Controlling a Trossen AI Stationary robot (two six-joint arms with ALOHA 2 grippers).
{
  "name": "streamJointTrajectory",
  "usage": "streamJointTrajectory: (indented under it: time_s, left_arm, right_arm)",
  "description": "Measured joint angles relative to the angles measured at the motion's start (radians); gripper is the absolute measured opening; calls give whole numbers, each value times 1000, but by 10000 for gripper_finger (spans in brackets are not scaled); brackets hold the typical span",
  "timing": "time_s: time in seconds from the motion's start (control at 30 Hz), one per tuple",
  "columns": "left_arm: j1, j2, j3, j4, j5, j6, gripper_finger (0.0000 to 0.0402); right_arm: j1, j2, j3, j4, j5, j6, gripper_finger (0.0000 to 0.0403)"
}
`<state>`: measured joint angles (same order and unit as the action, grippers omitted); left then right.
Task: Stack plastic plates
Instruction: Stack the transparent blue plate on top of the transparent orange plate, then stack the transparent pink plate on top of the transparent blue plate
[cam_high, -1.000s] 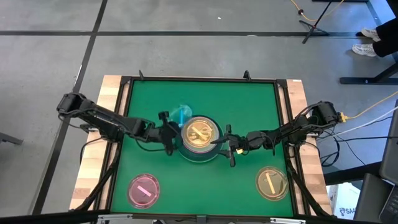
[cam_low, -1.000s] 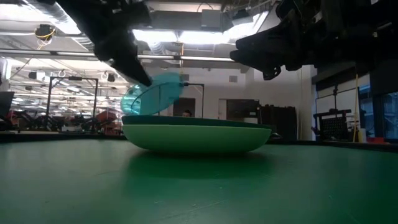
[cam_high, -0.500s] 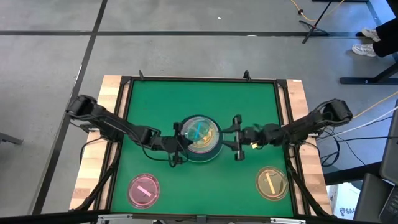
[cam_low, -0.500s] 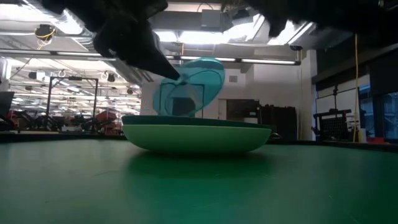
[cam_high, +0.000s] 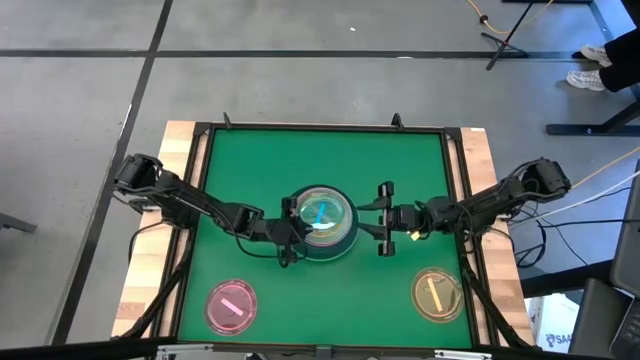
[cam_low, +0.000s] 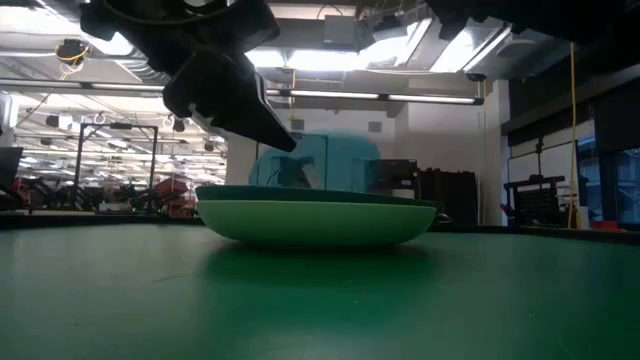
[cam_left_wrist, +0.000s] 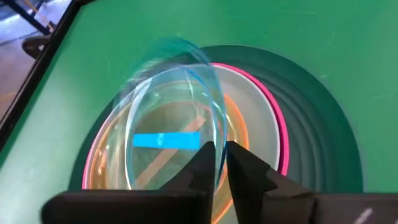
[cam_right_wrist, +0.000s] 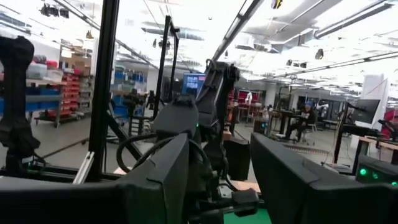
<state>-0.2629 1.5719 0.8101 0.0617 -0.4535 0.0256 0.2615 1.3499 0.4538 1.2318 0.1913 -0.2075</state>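
Lowered since half a second ago, the small translucent blue plate (cam_left_wrist: 171, 134) is still clearly tilted over the stack. My left gripper (cam_left_wrist: 215, 163) has its fingers (cam_left_wrist: 200, 163) pinched on that plate's near rim, the blue bar mark lying beyond the tips. Under it sit an orange translucent plate (cam_left_wrist: 102, 167), a pale plate, the pink plate (cam_left_wrist: 277, 127) and the dark green plate (cam_left_wrist: 317, 130) at mid-table. My right gripper (cam_high: 383, 219) waits just beside the stack, fingers spread.
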Motion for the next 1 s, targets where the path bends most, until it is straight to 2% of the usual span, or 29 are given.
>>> streamJointTrajectory:
  time_s: [0.17, 0.33, 0.57, 0.77, 1.0]
  left_arm:
    - [1, 0, 0, -23, -1, -24, 75]
    - [-7, -18, 0, -125, -2, -94, 108]
    - [-95, -117, 0, -241, 2, -216, 113]
    - [-221, -213, 0, -361, 27, -468, 113]
    - [-341, -239, 0, -493, 209, -776, 112]
  right_arm:
    - [0, 17, 0, -9, 0, -2, 170]
    - [0, 23, 0, -9, 0, -2, 170]
    - [0, 23, 0, -24, 0, -2, 170]
    - [0, 23, 0, -29, 1, -6, 170]
    - [0, 23, 0, -30, 1, -7, 170]
